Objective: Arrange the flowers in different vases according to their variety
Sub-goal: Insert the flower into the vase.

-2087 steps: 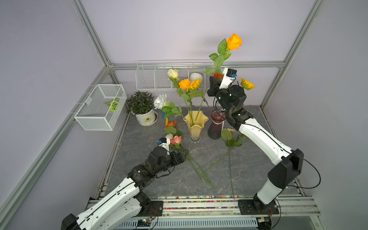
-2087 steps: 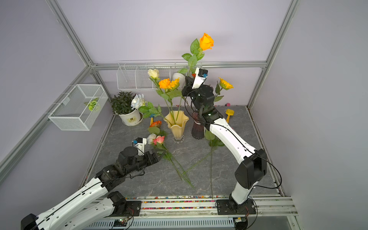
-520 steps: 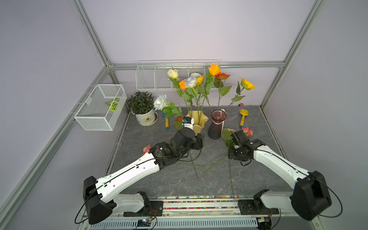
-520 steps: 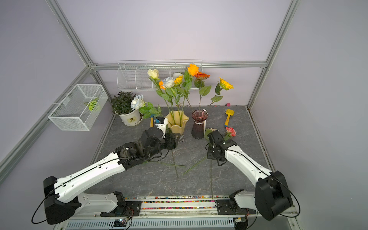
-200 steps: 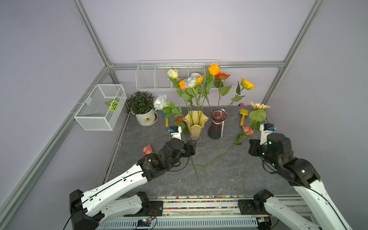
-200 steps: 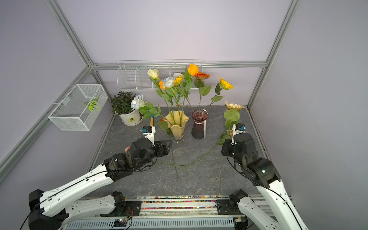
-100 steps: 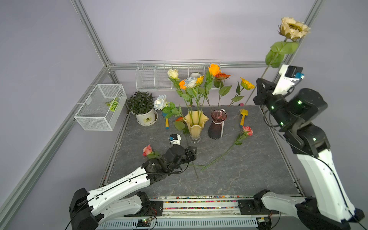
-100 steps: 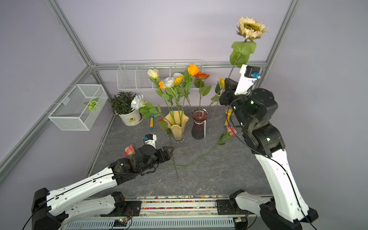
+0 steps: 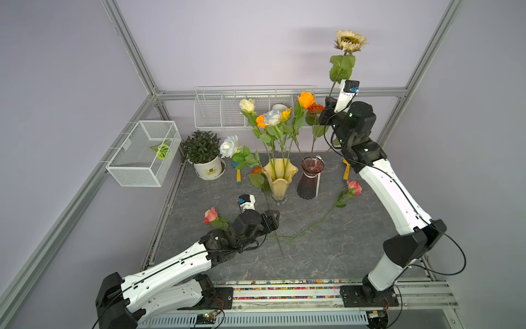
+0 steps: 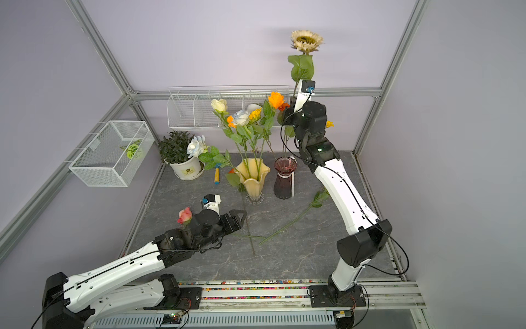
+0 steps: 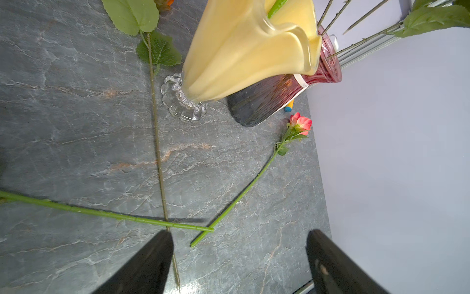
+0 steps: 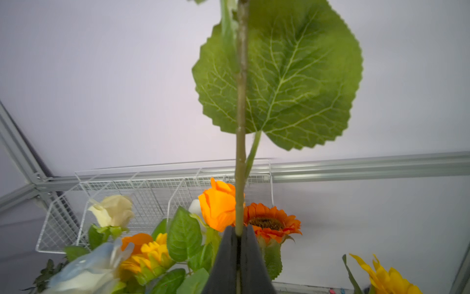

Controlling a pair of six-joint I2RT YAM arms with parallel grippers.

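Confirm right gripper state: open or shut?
Shut on the cream sunflower. In the right wrist view the right gripper is pinched on its stem, no gap, just below the big leaf.

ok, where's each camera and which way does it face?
Top views: high, front, looking down on the table; left arm, right arm.
Left wrist: low, facing the yellow vase; left pincer open.
Right wrist: raised, looking up the cream sunflower stem; right pincer shut on it.
Shared: orange rose, right wrist and top views.
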